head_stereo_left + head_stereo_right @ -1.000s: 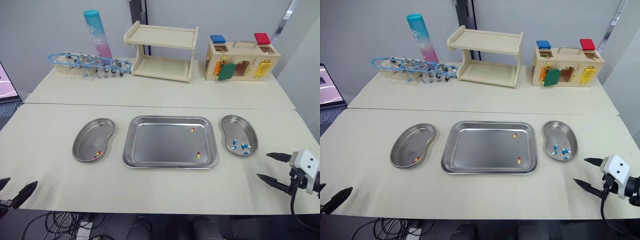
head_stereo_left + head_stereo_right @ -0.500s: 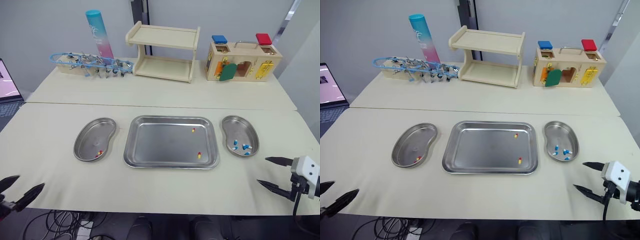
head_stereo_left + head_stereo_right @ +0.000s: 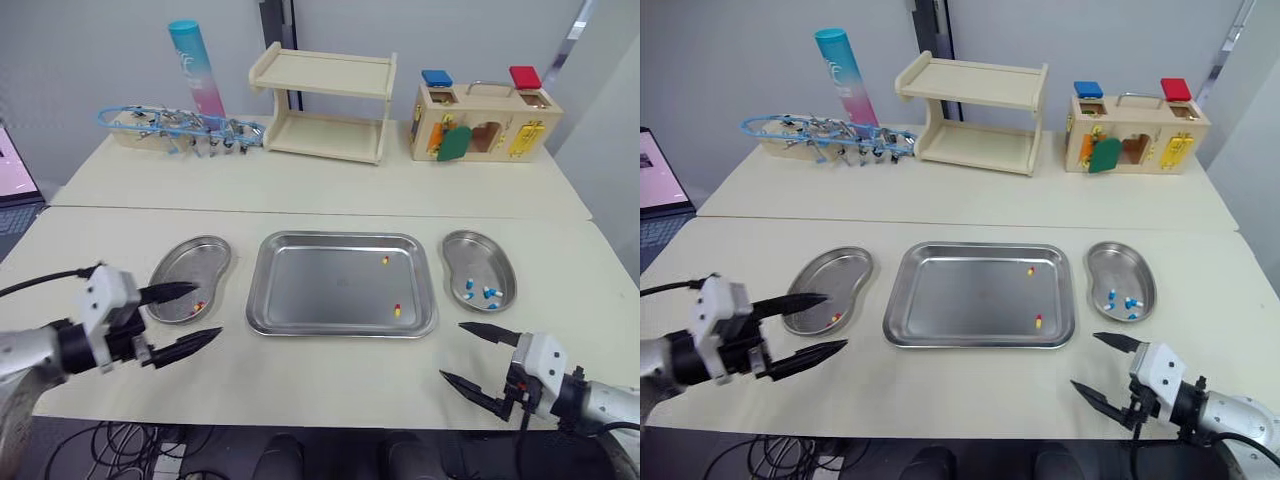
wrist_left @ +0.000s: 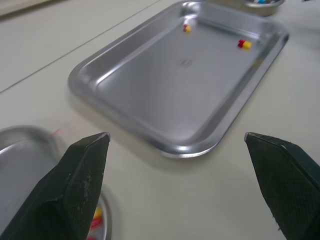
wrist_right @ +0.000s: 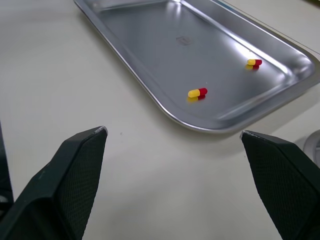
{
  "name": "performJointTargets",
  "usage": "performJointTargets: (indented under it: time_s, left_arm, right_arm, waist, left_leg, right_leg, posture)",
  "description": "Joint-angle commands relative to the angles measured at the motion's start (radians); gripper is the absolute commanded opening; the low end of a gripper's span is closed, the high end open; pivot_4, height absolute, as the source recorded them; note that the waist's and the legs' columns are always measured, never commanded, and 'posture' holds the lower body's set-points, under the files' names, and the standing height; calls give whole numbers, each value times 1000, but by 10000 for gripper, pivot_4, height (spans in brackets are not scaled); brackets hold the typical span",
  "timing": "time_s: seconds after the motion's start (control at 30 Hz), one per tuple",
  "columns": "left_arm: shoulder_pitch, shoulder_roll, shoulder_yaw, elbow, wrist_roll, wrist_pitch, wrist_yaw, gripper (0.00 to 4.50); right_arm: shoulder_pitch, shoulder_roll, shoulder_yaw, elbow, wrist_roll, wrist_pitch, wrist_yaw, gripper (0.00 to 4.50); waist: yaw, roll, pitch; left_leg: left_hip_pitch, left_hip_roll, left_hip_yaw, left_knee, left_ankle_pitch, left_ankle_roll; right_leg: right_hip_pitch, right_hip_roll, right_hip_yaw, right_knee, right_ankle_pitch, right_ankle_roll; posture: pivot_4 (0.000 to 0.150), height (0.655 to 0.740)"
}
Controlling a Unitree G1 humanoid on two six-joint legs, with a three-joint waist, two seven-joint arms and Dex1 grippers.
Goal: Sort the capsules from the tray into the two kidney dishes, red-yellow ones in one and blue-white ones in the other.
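Left to sort: two red-yellow capsules (image 3: 397, 310) in the tray (image 3: 300, 285), at 2 and 4 o'clock of its middle. Destination: left dish (image 3: 195, 258) at tray's 9 o'clock, red-yellow already inside. Across at 3 o'clock, blue-white capsules (image 3: 488, 293) in right dish (image 3: 475, 262).

Reach step, nothing gripped. Both wide open and empty: left end effector (image 3: 208, 310) at tray's 8 o'clock, right end effector (image 3: 452, 350) at 5 o'clock over the counter (image 3: 330, 380).

Next: lower onto the 4 o'clock capsule, pinch narrow, expect skidding on steel.

Use right wrist view for capsule lie, head views for dish contents.
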Motion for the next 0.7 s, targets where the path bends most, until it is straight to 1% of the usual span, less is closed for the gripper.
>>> performJointTargets:
  time_s: [0.03,0.1,0.2,0.27,0.43,0.53,0.63,0.7]
  left_arm:
    - [-107,32,-98,-53,-42,50,-27,44699]
    - [-174,29,-168,-55,-34,64,-35,44699]
    - [-273,8,-263,-37,-8,88,-11,44699]
    - [-353,-14,-358,-6,42,73,-22,44699]
    - [-513,-110,-523,113,110,35,-77,44699]
    - [-609,-190,-600,218,163,-4,-103,39027]
    - [-683,-263,-661,321,220,-53,-122,29529]
    - [-729,-320,-696,403,257,-84,-125,29529]
  right_arm:
    - [-24,12,29,-69,-15,34,-57,45000]
    - [-31,17,42,-77,-20,48,-71,45000]
    - [-35,19,54,-80,-22,58,-86,45000]
    - [-38,22,61,-80,-23,63,-96,45000]
    - [-34,31,76,-89,-26,73,-124,45000]
    - [-23,36,81,-98,-28,75,-140,45000]
    - [-12,41,87,-108,-31,76,-156,45000]
    - [-6,46,93,-114,-36,77,-169,45000]
  waist:
    - [1,0,0]
    - [0,0,0]
    - [0,0,0]
    - [0,0,0]
    - [0,0,0]
    - [1,0,0]
    - [0,0,0]
    - [0,0,0]
  left_leg:
    - [0,0,0,0,0,0]
    - [0,0,0,0,0,0]
    - [-1,0,0,0,0,0]
    - [-1,0,0,0,0,0]
    - [-1,0,0,0,0,0]
    - [-1,0,0,1,0,0]
    - [-1,0,0,1,0,0]
    - [-1,0,0,1,0,0]
  right_leg:
    - [0,0,0,0,0,0]
    - [0,0,0,-1,0,0]
    - [-1,0,0,0,0,0]
    - [-1,0,0,0,0,0]
    - [-1,0,0,0,0,0]
    - [-1,1,0,0,0,0]
    - [-1,1,0,0,0,0]
    - [-1,1,0,0,0,0]
  posture:
    - [1500,7400]
    - [1500,7400]
    - [1500,7400]
    - [1500,7400]
    - [1500,7400]
    - [1500,7400]
    - [1500,7400]
    - [1500,7400]
